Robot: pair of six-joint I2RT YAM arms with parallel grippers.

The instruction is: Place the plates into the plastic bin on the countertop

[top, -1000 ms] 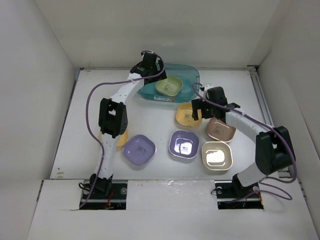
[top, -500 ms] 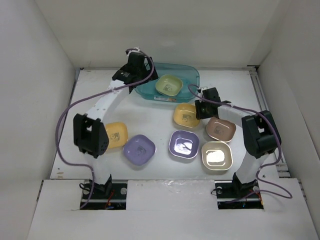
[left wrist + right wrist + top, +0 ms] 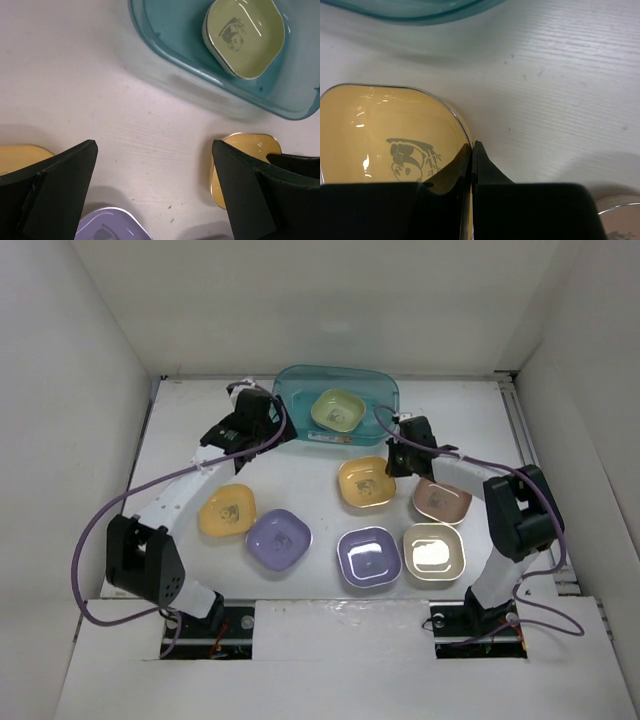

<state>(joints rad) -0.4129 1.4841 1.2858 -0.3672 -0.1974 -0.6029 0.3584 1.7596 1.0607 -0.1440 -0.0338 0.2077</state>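
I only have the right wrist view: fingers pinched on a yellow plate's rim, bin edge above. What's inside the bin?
Observer: One green plate, in the middle of the plastic bin.
Operator: And the other arm?
Observer: The left gripper is open and empty, beside the bin's left end.
Operator: How many plates are outside?
Observer: Six: your yellow plate, another yellow plate, a purple plate, a second purple plate, a cream plate, a brown plate.

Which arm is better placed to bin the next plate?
Right. The right gripper is shut on the rim of the yellow plate near the plastic bin; the left gripper hangs open, empty.
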